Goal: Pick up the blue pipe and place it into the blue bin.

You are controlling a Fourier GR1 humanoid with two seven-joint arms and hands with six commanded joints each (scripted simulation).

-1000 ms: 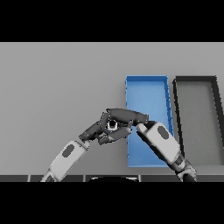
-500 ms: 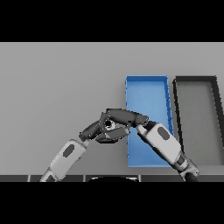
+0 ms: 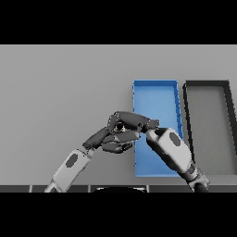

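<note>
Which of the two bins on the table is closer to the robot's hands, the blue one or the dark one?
The blue bin: both hands meet at its left edge. The dark bin sits farther right, beyond it.

Pipe hidden, grips unclear

No blue pipe shows; both hands [image 3: 121,134] overlap at the blue bin's [image 3: 155,90] nine o'clock edge, finger positions indistinguishable.

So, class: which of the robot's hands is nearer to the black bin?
Right. The right hand reaches left from over the blue bin, which borders the black bin. The left hand sits farther left, beyond the blue bin.
</note>
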